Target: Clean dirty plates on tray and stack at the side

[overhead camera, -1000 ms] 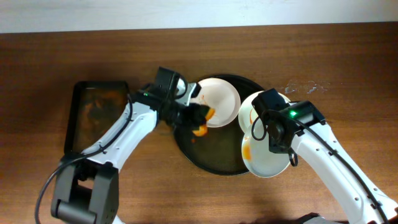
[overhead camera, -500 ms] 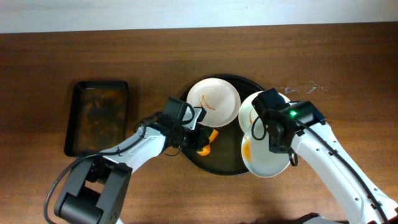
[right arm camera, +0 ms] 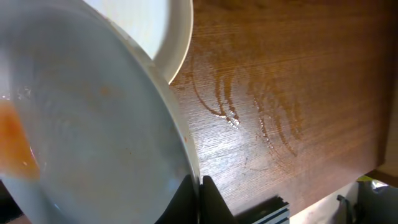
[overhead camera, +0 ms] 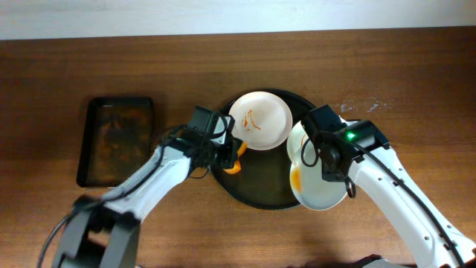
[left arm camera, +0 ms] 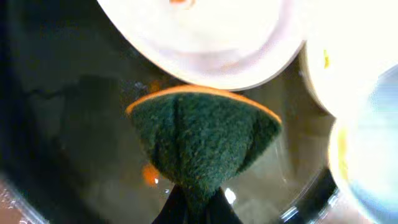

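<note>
Left pincer (left arm camera: 198, 208), clamping the sponge (left arm camera: 202, 143), swings back beside the still-smeared plate (overhead camera: 260, 119); right pincer (right arm camera: 199, 193) grips a second plate (overhead camera: 320, 186); wiping unfinished.

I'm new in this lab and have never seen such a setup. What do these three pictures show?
Two robot arms work at a wooden table. One picture looks down from above; the other two come from a camera on each wrist. On a round black tray sit white plates with orange smears. The left claw pinches a green-and-orange sponge over the tray. The right claw grips one smeared plate by its rim. A smaller dark tray lies beside.
</note>
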Tool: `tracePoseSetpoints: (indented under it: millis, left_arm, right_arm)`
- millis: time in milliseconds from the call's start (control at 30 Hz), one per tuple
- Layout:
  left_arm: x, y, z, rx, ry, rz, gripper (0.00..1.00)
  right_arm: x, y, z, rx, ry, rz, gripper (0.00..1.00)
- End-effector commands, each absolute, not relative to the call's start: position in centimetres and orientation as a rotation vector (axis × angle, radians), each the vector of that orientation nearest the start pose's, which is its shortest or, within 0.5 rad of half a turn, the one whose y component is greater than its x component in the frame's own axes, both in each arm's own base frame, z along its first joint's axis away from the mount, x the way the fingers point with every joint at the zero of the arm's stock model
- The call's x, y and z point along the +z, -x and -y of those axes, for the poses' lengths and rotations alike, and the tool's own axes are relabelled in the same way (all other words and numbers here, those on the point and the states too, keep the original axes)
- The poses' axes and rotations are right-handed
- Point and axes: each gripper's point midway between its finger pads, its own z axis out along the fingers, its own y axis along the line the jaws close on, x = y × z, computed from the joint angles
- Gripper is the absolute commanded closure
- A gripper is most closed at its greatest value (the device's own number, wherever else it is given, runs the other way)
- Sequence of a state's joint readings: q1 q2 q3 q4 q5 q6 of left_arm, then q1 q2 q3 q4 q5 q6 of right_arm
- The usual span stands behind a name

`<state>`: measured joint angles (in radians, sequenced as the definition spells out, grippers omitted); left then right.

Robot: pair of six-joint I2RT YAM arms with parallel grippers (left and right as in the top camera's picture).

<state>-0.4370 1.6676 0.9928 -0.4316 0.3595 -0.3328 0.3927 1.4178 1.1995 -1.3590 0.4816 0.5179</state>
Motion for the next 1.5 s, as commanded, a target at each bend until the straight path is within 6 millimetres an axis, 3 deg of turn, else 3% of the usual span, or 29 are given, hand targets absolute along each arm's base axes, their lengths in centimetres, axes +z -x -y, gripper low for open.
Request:
tracePoseSetpoints:
  millis: [0, 100, 200, 233, 267, 300, 333, 400, 567, 700, 767, 833, 933, 1000, 1033, 1133, 1233, 1333, 1400, 1433, 1467]
  left_arm:
    - [10.1, -32.5, 20.7, -0.652, -0.296, -2.639, 1.00]
    - [12.8, -33.4, 15.8, -0.472, -0.151, -2.590, 1.00]
    - [13.4, -34.3, 11.8, -0.435, -0.003, -2.583, 1.00]
    - [13.7, -34.6, 10.6, -0.425, 0.038, -2.574, 1.00]
    - [13.9, -34.6, 10.3, -0.422, 0.047, -2.568, 1.00]
    - [14.0, -34.6, 10.3, -0.422, 0.048, -2.566, 1.00]
    - [14.0, -34.6, 10.3, -0.422, 0.048, -2.567, 1.00]
    - [13.9, -34.6, 10.3, -0.422, 0.048, -2.568, 1.00]
    - [14.0, -34.6, 10.3, -0.422, 0.048, -2.567, 1.00]
    - [14.0, -34.6, 10.3, -0.422, 0.049, -2.567, 1.00]
    - [14.0, -34.6, 10.3, -0.421, 0.048, -2.567, 1.00]
    - [14.0, -34.6, 10.3, -0.421, 0.048, -2.568, 1.00]
    - [13.9, -34.6, 10.3, -0.421, 0.048, -2.568, 1.00]
    - [13.9, -34.6, 10.3, -0.421, 0.049, -2.569, 1.00]
    - [13.9, -34.5, 10.3, -0.421, 0.049, -2.572, 1.00]
    - [13.9, -34.4, 10.3, -0.420, 0.049, -2.575, 1.00]
    - [13.9, -34.4, 10.3, -0.420, 0.049, -2.575, 1.00]
    - [13.9, -34.4, 10.3, -0.421, 0.050, -2.575, 1.00]
    - [13.8, -34.4, 10.3, -0.420, 0.050, -2.576, 1.00]
    - [13.8, -34.3, 10.2, -0.419, 0.051, -2.581, 1.00]
    - [13.7, -34.2, 10.2, -0.419, 0.051, -2.586, 1.00]
  right_arm:
    - [16.9, -25.4, -0.6, -0.724, -0.162, -2.775, 0.96]
    - [19.6, -27.0, -1.4, -0.791, -0.082, -2.638, 0.96]
    - [21.4, -27.9, -3.5, -0.876, 0.062, -2.476, 0.96]
    - [21.3, -28.0, -4.8, -0.878, 0.186, -2.470, 0.96]
    - [21.0, -28.1, -5.7, -0.921, 0.312, -2.463, 0.96]
    - [20.6, -28.4, -6.6, -0.894, 0.268, -2.451, 0.96]
    - [20.2, -28.7, -7.0, -0.961, 0.383, -2.442, 0.96]
    - [19.8, -28.9, -6.7, -1.031, 0.373, -2.426, 0.96]
    - [21.9, -29.3, -5.8, -1.127, 0.294, -2.317, 0.96]
    - [21.9, -29.5, -7.3, -1.115, 0.430, -2.313, 0.96]
    - [22.3, -29.3, -6.5, -1.119, 0.329, -2.306, 0.96]
    - [20.7, -28.9, -6.3, -0.947, 0.168, -2.449, 0.96]
    - [23.4, -30.2, -3.4, -0.820, -0.087, -2.488, 0.96]
    - [26.2, -31.9, 2.4, -0.640, -0.489, -2.480, 0.96]
    - [25.8, -32.1, 4.3, -0.573, -0.591, -2.500, 0.95]
    - [21.1, -30.9, 13.8, -0.222, -1.169, -2.558, 0.95]
    - [17.6, -29.6, 18.7, -0.195, -1.419, -2.555, 0.96]
    - [13.5, -30.4, 20.4, -0.204, -1.442, -2.642, 0.96]
    - [11.6, -32.4, 20.8, -0.142, -1.432, -2.629, 0.96]
    - [11.6, -34.2, 20.6, -0.050, -1.398, -2.584, 0.88]
    - [12.0, -35.9, 19.4, 0.094, -1.266, -2.602, 0.69]
